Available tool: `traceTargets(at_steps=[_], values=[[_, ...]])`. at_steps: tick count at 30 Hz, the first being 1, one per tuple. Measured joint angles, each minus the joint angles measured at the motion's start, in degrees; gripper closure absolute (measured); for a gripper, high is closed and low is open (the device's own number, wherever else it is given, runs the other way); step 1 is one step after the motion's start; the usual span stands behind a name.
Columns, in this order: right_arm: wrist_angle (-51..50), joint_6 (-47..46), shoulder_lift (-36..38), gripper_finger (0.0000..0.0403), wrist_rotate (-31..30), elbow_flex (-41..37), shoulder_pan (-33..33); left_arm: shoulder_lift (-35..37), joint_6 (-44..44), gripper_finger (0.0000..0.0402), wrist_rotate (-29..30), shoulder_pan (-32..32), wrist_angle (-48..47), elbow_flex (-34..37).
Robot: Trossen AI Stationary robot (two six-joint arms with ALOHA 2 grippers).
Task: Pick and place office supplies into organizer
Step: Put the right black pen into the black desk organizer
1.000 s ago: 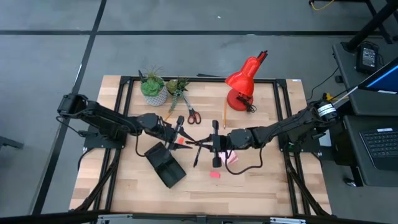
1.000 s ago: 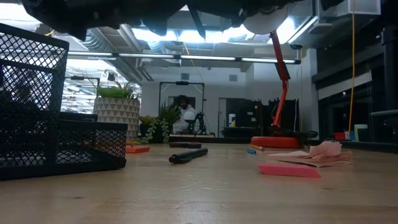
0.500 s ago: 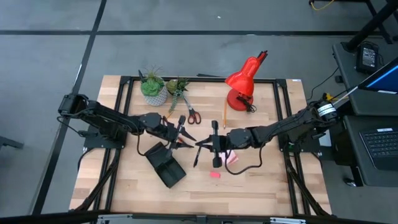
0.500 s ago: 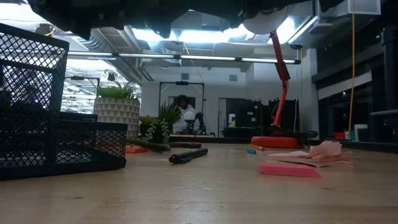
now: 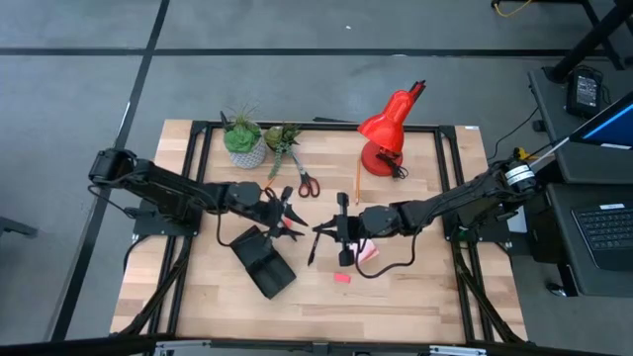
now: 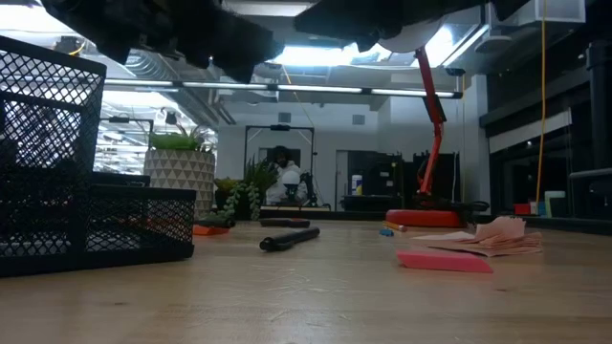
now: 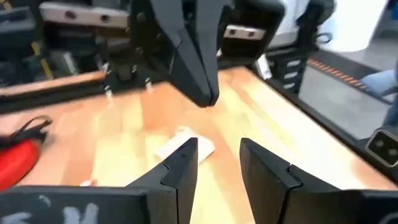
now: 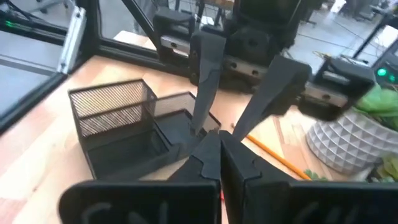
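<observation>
Wooden table (image 5: 415,287) — organizer (image 5: 263,261) just below left gripper (image 5: 287,220), fingers apart.

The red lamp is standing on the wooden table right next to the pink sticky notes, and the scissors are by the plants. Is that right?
Not quite. The high view shows the red lamp at the table's far edge, well apart from the pink sticky notes, which lie mid-table. The scissors are indeed by the plants.

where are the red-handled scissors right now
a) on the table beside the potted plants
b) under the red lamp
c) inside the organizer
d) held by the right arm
a: the scissors lie flat on the wood just right of the potted plants, apart from the organizer.
</observation>
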State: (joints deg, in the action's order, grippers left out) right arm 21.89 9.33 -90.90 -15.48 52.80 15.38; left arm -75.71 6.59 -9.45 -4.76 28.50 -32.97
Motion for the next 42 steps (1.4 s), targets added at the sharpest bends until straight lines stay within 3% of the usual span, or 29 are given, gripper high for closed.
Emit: traceTargets(at_steps=[3,8,14,21,31,42], values=[[-2.6,-0.3,1.8,0.0402,-0.5,0.0,-0.1,2.2,-0.8,0.0286,3.5,-0.1,-7.3,-0.7],[-7.4,-3.0,6.6,0.0403,-0.9,-1.1,-0.1,4.0,-1.8,0.0286,10.8,-0.7,-27.7,-7.0],[-1.0,-5.6,9.8,0.0403,-4.9,-10.0,-0.1,3.6,-1.8,0.0286,15.5,-2.0,-43.2,-13.0],[8.9,-4.7,13.5,0.0403,-4.9,-16.9,-1.0,0.3,-2.8,0.0286,15.8,-1.8,-49.0,-15.0],[8.9,-7.7,13.9,0.0403,-4.2,-19.9,-1.0,-13.3,0.5,0.0285,16.3,-1.4,-64.8,-25.3],[8.7,-7.4,13.9,0.0403,-4.2,-20.1,-1.3,-24.8,5.7,0.0285,15.6,-1.4,-67.8,-30.5]])
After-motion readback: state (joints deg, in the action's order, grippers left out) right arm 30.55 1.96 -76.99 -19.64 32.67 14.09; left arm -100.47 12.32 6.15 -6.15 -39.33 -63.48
